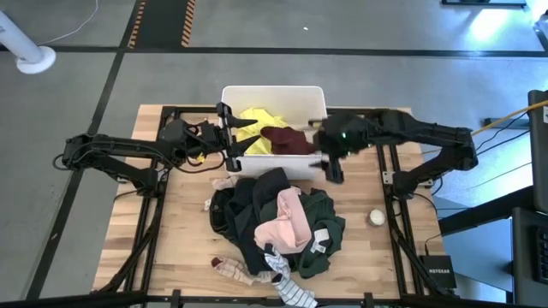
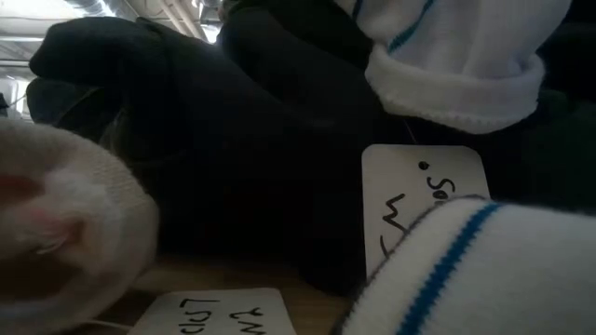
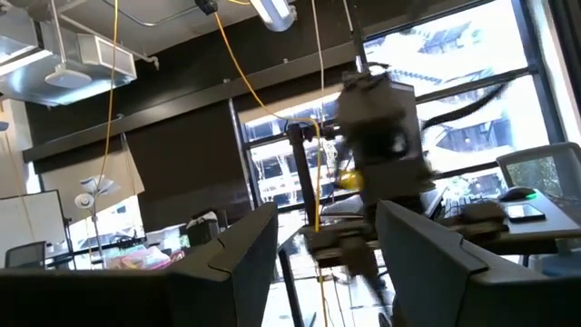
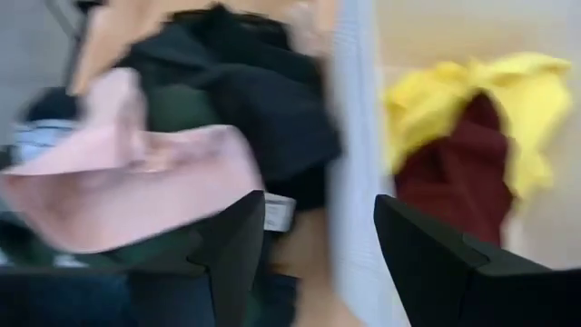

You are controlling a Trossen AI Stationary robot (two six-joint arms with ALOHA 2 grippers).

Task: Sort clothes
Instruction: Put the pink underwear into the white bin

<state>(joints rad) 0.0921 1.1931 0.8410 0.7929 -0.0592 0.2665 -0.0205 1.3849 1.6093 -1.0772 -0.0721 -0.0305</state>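
A white bin (image 1: 312, 96) at the table's far middle holds a yellow garment (image 1: 257, 118) and a maroon garment (image 1: 289, 139); both also show in the right wrist view, the yellow one (image 4: 472, 91) and the maroon one (image 4: 454, 173). A pile lies on the table near the bin: black (image 1: 248, 201), dark green (image 1: 325, 218), pale pink (image 1: 287, 224) and grey-white striped (image 1: 291, 289) garments. My left gripper (image 1: 229, 137) is open and empty at the bin's left wall. My right gripper (image 1: 332, 162) is open and empty at the bin's near right corner, above the pile's far edge.
A small white ball (image 1: 376, 217) lies on the table right of the pile. A pale sock (image 1: 231, 269) lies at the pile's near left. In the low view, black cloth (image 2: 233, 140), white socks with blue stripes (image 2: 447, 56) and paper labels (image 2: 419, 195) fill the picture.
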